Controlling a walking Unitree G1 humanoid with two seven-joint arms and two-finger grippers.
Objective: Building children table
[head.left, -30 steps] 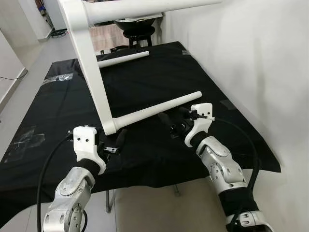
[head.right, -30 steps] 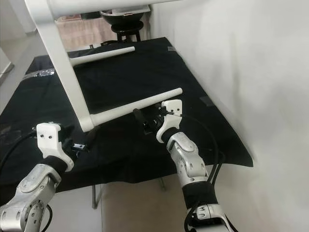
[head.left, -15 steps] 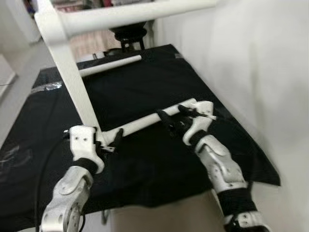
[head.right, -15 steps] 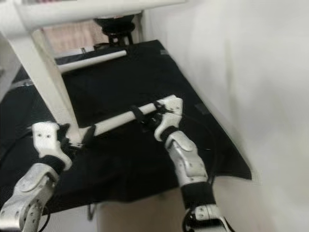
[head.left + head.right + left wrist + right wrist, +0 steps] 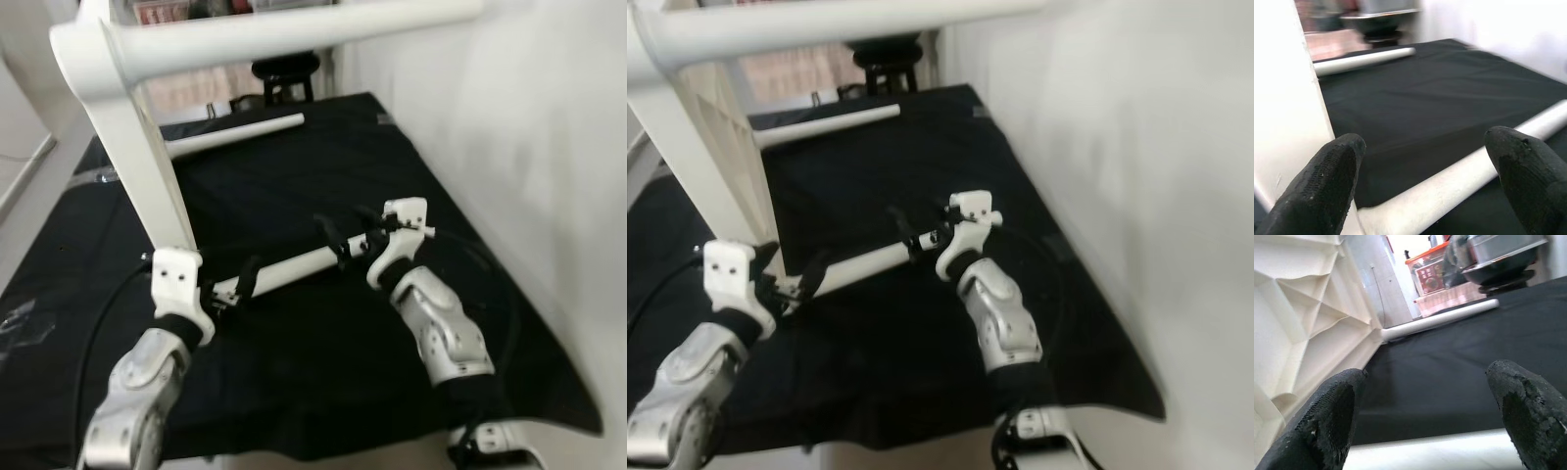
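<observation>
- Counter (image 5: 294,186): flat surface draped in a matte black cloth, lightly creased, running alongside a plain white wall (image 5: 549,147).
- Table frame (image 5: 132,147): smooth white plastic, standing tilted on the counter in front of the robot. The right wrist view shows a ribbed, honeycomb-like moulding on its underside.
- Legs counted: three round white tubes in view. One attached leg (image 5: 294,266) lies low and nearly horizontal just above the cloth; a second attached leg (image 5: 294,29) juts out across the top of the head view; a third attached leg (image 5: 235,135) lies low over the cloth at the far end of the counter.
- Left gripper (image 5: 227,292): at the base of the low leg, near the frame corner. Its textured black fingers (image 5: 1327,186) are spread apart on either side of the tube.
- Right gripper (image 5: 345,240): further along the same leg, fingers (image 5: 1528,411) likewise parted, straddling the tube without clamping it.
- Beyond the counter: one dark round stool (image 5: 284,70).
</observation>
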